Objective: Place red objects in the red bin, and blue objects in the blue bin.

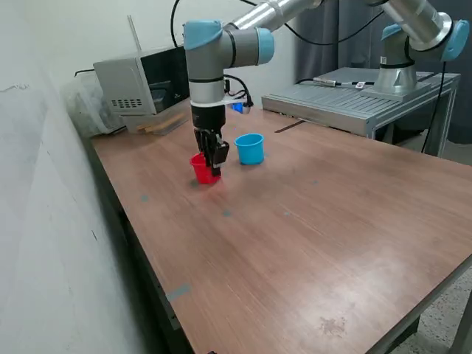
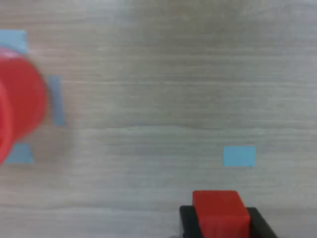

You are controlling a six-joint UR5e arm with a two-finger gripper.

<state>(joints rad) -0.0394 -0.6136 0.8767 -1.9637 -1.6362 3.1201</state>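
Gripping a small red cube [image 2: 219,212] between its two black fingers, the gripper [image 1: 214,157] hangs to one side of the red cup [image 1: 204,169] on the wooden table [image 1: 332,236], the light blue cup [image 1: 250,148] standing just beside it toward the exterior view's right. Judged from the wrist view, where the cup sits off to one side, the cube probably needs centring over the rim before release, or it may clip the edge and bounce out.
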